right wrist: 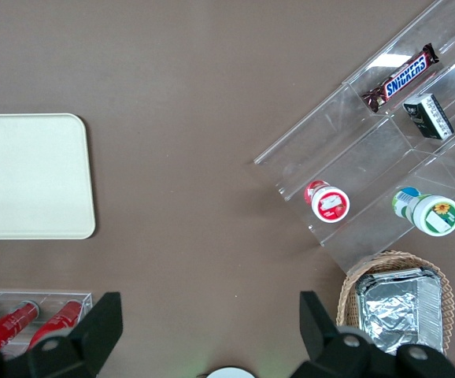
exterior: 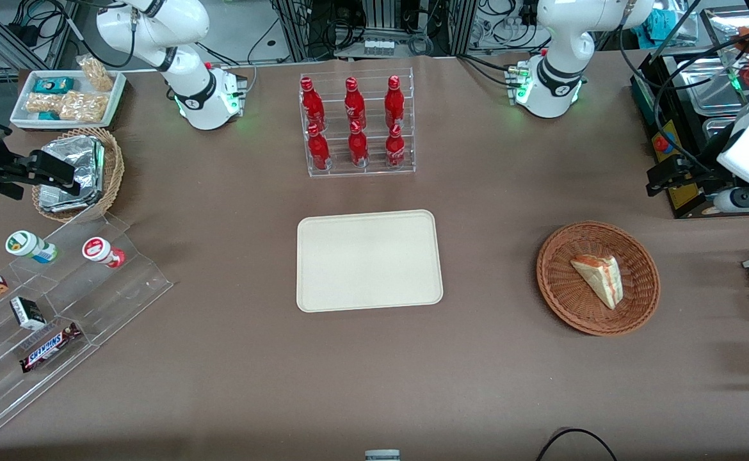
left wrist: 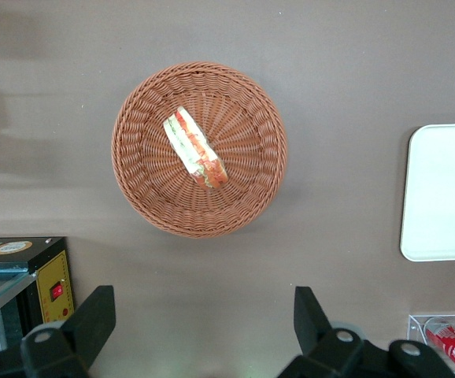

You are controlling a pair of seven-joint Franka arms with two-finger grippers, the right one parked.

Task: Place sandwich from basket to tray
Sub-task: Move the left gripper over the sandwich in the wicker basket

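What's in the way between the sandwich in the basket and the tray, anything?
Nothing visible. The sandwich lies alone in the basket, with only bare table up to the tray. The open hand hovers beside the basket, nothing between it and the sandwich.

The left arm reaches in at the working end of the table; its gripper [left wrist: 200, 323] hangs high, fingers [left wrist: 94, 319] spread wide, holding nothing.
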